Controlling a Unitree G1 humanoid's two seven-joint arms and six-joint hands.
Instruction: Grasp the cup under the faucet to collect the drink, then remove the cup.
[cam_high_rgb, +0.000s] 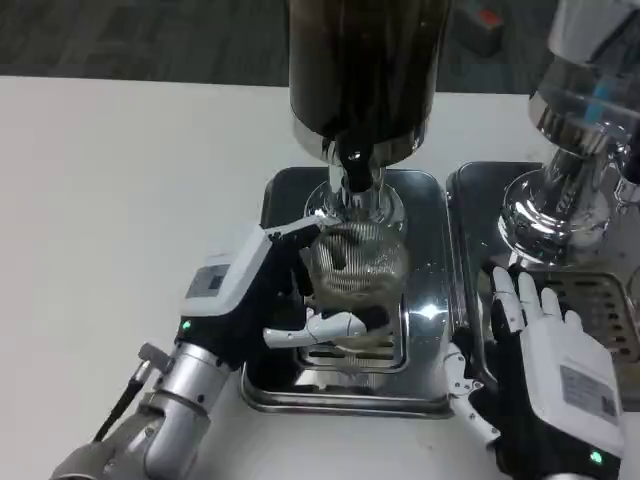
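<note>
while your left robot hand (300, 300) grips the cup (355, 265) under the faucet (352, 165) | cup over drip tray (425, 300) | right robot hand (535, 360) open, fingers spread, on tabletop (120, 200)

**White table and what sits on it**

The white table (110, 200) carries two shiny metal drip trays side by side, just apart. The left tray (425, 300) lies at the centre, with a slotted grate (345, 355) in its floor. The right tray (470, 200) holds a perforated grate (600, 300).
</note>
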